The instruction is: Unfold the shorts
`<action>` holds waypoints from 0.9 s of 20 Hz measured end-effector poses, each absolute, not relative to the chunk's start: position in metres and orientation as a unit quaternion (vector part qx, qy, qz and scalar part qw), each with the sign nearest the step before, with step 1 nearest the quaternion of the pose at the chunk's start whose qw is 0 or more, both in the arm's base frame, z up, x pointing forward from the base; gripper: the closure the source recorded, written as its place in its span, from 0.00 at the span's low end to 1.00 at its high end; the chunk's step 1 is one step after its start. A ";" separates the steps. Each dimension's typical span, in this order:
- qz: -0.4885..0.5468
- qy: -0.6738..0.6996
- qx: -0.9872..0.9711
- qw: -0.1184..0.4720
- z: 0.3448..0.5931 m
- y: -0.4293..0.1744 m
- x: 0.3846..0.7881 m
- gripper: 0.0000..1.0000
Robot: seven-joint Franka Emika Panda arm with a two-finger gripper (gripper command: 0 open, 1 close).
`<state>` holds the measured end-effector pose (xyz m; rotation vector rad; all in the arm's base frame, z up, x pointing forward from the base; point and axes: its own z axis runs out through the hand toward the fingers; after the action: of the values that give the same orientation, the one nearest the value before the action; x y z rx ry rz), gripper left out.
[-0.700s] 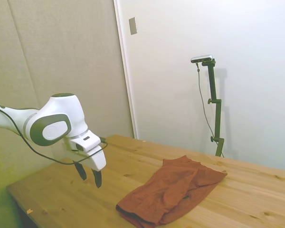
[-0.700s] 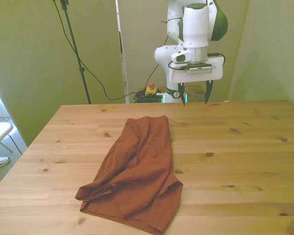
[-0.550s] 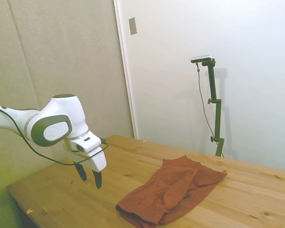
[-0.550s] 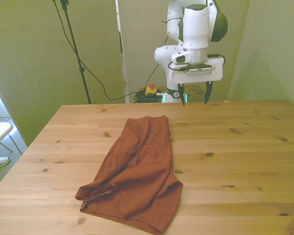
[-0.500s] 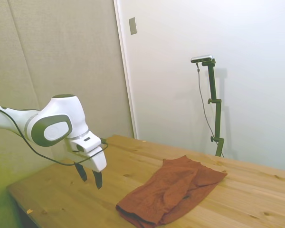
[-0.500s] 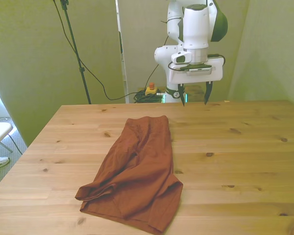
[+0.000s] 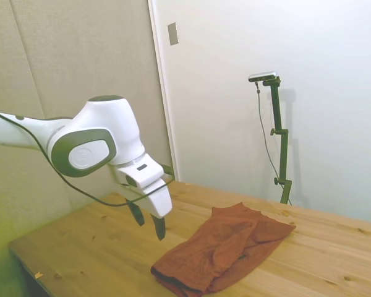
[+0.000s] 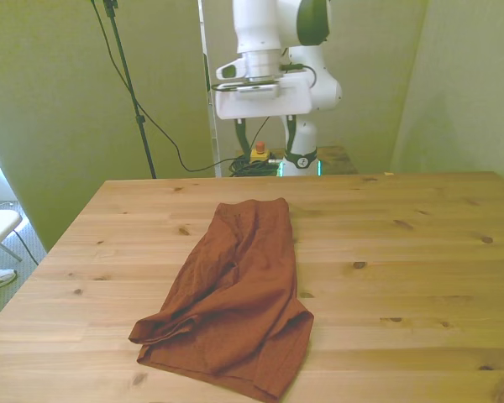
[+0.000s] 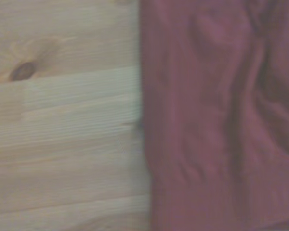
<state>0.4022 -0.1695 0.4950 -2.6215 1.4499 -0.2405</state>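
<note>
The rust-red shorts [image 8: 235, 294] lie folded and rumpled on the wooden table [image 8: 420, 252], running from the middle toward the near edge on the front view's left. In the side view the shorts [image 7: 226, 250] have a dark inner edge at their near corner. My gripper [image 8: 265, 137] hangs open above the table's far edge, just behind the far end of the shorts, with nothing between its fingers. Seen from the side, the gripper [image 7: 148, 221] hovers to the left of the cloth. The wrist view shows a straight edge of the shorts [image 9: 216, 115] against bare wood.
Bare wood stretches across the front view's right half of the table. A dark knot [image 9: 21, 71] marks the planks beside the cloth. Behind the table, a red button box [image 8: 258, 149] and cables sit on a wooden stand.
The arm has swung toward the front view's left and risen, so the open gripper now hangs behind the shorts' far end. The shorts have not moved.
</note>
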 end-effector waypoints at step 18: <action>0.050 0.527 -0.820 0.216 0.426 -0.387 0.404 0.00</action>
<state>0.4043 -0.3873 0.4258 -2.2740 1.4609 0.1379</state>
